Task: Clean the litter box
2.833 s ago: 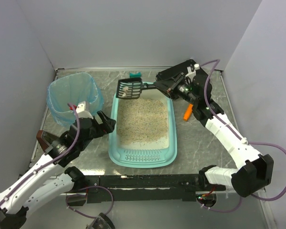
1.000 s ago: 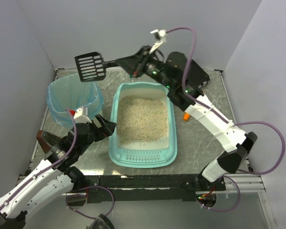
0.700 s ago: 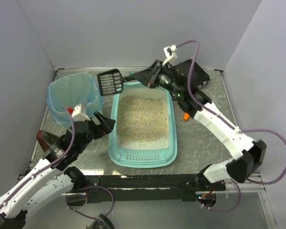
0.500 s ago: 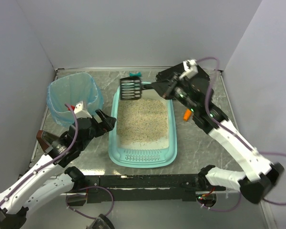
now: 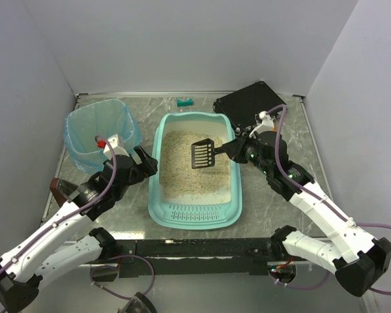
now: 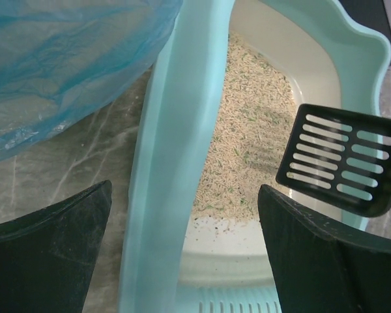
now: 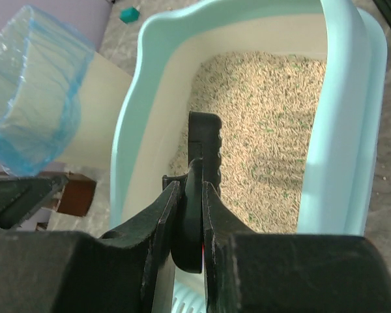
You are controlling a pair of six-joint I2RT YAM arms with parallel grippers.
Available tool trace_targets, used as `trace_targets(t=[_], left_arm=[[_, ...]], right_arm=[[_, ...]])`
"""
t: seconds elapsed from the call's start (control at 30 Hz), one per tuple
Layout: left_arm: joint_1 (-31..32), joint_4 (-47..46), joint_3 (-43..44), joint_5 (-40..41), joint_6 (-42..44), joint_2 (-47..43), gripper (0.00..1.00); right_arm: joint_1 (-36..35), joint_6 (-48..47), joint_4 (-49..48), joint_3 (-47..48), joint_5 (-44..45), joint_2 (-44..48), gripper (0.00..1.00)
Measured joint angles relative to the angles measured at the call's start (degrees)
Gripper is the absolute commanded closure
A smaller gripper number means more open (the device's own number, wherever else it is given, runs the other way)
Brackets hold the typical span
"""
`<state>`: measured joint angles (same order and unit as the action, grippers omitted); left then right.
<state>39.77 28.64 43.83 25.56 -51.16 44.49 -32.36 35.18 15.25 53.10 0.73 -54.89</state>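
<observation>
Top view, litter box: you have the teal litter box (image 5: 155, 176) at the centre of the desk (image 5: 274, 202), with its ribbed lip toward the bottom of the frame and beige litter (image 5: 182, 176) inside.
Top view, scoop: a black slotted scoop (image 5: 202, 154) hangs over the litter in the upper half of the box. Its handle runs right into the right jaws, which are clamped tight on it.
Top view, left jaws: spread wide with nothing in them, just beside the box's left rim.
Top view, surroundings: a blue-bagged bin (image 5: 78, 140) at the left, a black case (image 5: 247, 104) at upper right, a small teal piece (image 5: 185, 102) near the back wall and a brown block (image 5: 60, 190) at the left edge.
Left wrist, fingers: your two dark fingers (image 6: 52, 235) sit in the lower corners, far apart. The box's teal rim (image 6: 169, 163) runs up the frame between them — you cannot tell whether they touch it.
Left wrist, scoop: the slotted head (image 6: 339, 160) is at the right, over the litter. The blue bag (image 6: 58, 59) fills the upper left.
Right wrist, grip: the fingers (image 7: 159, 222) are pinched on the scoop handle (image 7: 199, 163) at lower centre.
Right wrist, box: the cream wall and teal rim (image 7: 342, 130) frame the litter, with the bin at upper left.
</observation>
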Motion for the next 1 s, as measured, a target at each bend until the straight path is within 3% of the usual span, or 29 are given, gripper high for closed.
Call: trace_targets(t=[0.57, 1.0], left_arm=[[0.00, 1.75, 3.10, 0.79, 1.22, 12.31, 0.01], [0.00, 4.90, 6.08, 0.24, 2.32, 21.44, 0.15]], right_arm=[[0.00, -0.33, -0.20, -1.81, -0.31, -9.20, 1.00], [0.00, 0.55, -2.40, -3.72, -0.33, -10.97, 1.00]])
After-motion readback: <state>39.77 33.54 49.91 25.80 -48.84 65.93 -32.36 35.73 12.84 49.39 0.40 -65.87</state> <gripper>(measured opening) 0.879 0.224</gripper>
